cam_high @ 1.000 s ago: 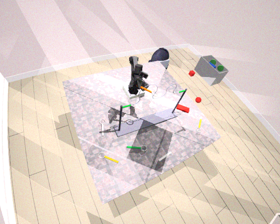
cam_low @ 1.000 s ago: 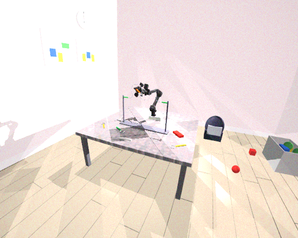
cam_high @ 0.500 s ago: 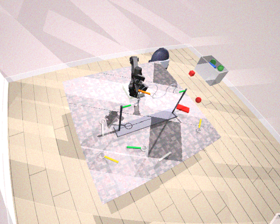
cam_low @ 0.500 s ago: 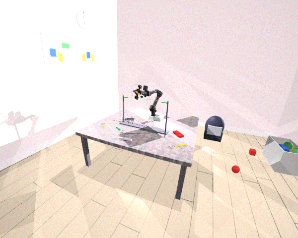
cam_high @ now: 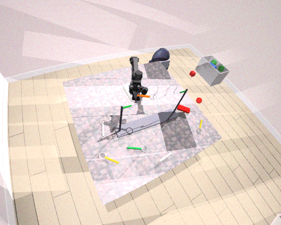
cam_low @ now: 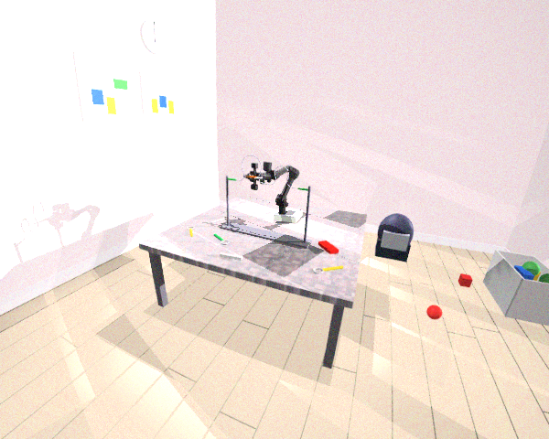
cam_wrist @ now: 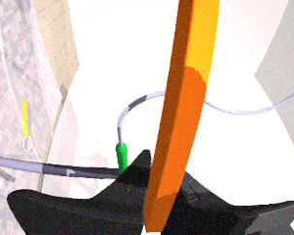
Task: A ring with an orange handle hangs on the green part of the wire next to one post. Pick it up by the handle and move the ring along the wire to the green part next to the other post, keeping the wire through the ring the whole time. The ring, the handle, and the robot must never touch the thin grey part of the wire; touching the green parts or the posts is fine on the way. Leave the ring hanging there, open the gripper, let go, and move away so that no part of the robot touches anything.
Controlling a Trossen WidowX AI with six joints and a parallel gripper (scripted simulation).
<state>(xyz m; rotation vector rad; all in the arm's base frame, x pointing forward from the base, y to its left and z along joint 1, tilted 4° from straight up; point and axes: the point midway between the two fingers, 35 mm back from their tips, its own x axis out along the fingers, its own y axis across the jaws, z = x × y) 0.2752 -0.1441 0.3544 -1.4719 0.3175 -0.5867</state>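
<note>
My gripper point(cam_high: 137, 94) is shut on the orange handle point(cam_high: 143, 95) of the ring point(cam_high: 154, 92), high above the table. In the wrist view the orange handle point(cam_wrist: 180, 92) runs up from between my black fingers. The thin grey wire point(cam_high: 168, 90) curves between two dark posts; the left post point(cam_high: 121, 118) carries a green part point(cam_high: 127, 106) and the right post point(cam_high: 178, 105) carries a green part point(cam_high: 183, 91). The ring sits over the grey wire a little right of the left green part. In the wrist view the grey wire point(cam_wrist: 252, 108) passes behind the handle, with a green part point(cam_wrist: 122, 156) to the left. The exterior view shows my gripper point(cam_low: 254, 177) near the left post point(cam_low: 227, 200).
Spare rings with coloured handles lie on the table: white point(cam_high: 102, 128), green point(cam_high: 136, 148), yellow point(cam_high: 109, 158), yellow point(cam_high: 200, 125). A red block point(cam_high: 183, 108) lies by the right post. A grey bin point(cam_high: 211, 70), a red cube point(cam_high: 192, 73) and a red ball point(cam_high: 198, 100) are on the floor.
</note>
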